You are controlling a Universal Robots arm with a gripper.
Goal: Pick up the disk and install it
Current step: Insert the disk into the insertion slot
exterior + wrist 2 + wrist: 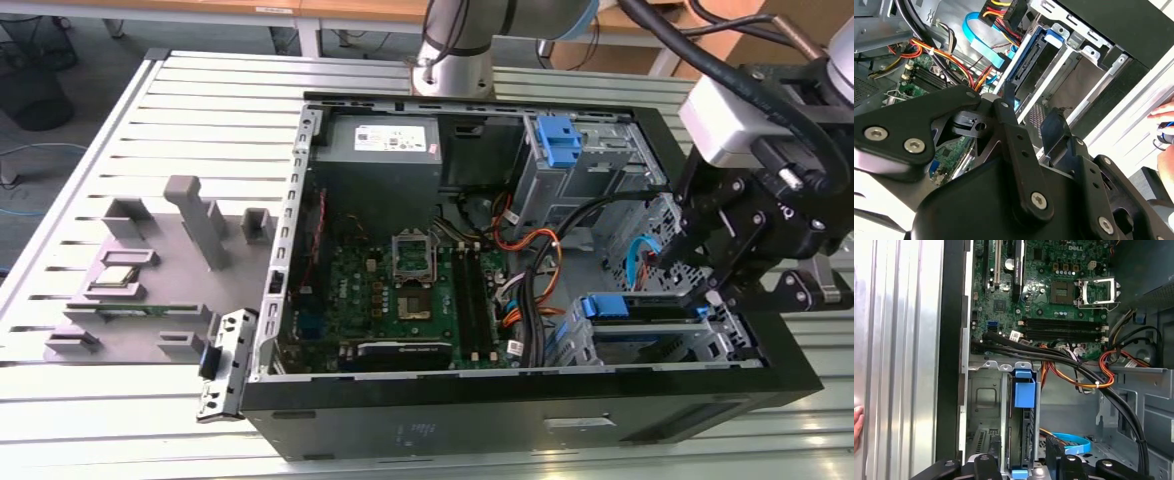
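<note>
Exterior view: my hand [705, 292] low over drive bay [643, 346] of computer case [467, 425], exterior view's right; disk [625, 306] sits in bay.
Second wrist view: fingers [1054, 122] spread apart, disk [1029, 65] just beyond.
First wrist view: disk [1023, 395] edge-on between open fingers [1054, 454]; I see no contact.

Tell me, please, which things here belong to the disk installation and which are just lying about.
Job: the disk, in the drive cage of the computer case; the gripper at it.
Lying about: processor chip on the grey fixture; power supply; loose bracket; a person's hand.
</note>
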